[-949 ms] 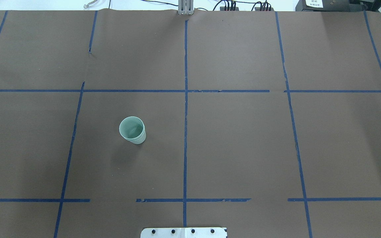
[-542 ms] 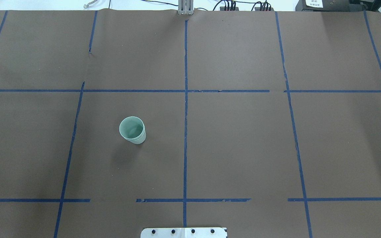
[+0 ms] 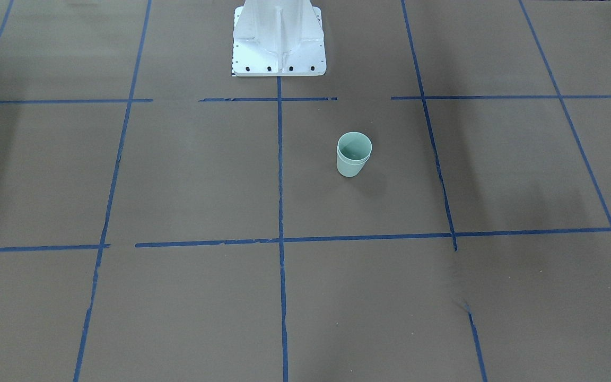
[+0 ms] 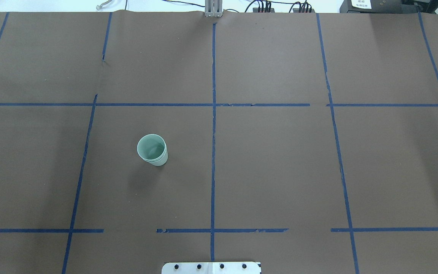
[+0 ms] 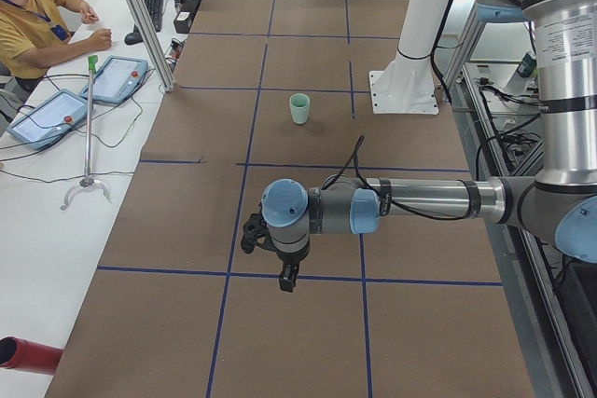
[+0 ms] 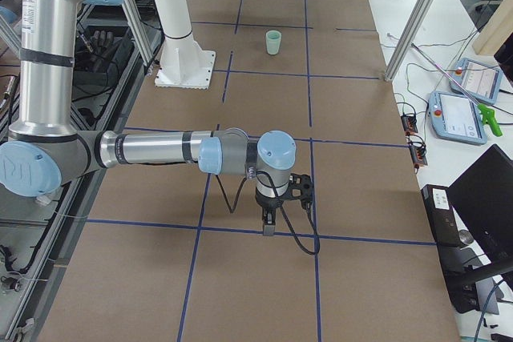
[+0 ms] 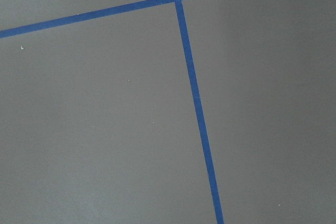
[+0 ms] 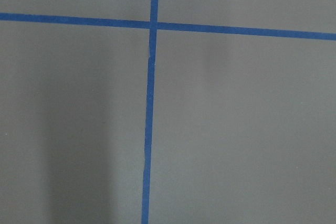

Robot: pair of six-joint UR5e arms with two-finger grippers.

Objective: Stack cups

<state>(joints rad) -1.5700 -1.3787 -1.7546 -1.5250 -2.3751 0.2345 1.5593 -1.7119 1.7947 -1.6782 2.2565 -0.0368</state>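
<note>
Cups [image 4: 152,149] are seen upright, seemingly nested, on the table [image 4: 280,171] left of the centre tape [image 4: 213,152]. Both the left end effector [image 5: 287,279] and the right end effector [image 6: 268,227] are wide open.

Brown table [image 4: 280,171], blue tape grid [image 4: 213,152]; seated operator [image 5: 23,20] beside two tablets [image 5: 117,79].

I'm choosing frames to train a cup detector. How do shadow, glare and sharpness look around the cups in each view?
Overhead view: cups sharp, faint soft shadow toward the robot's side, no glare on the matte table. Front-facing view: cups crisp, broad dim shadow bands cross the table. Side views: cups small, details lost. Wrist views: only slightly soft tape, no cups.
</note>
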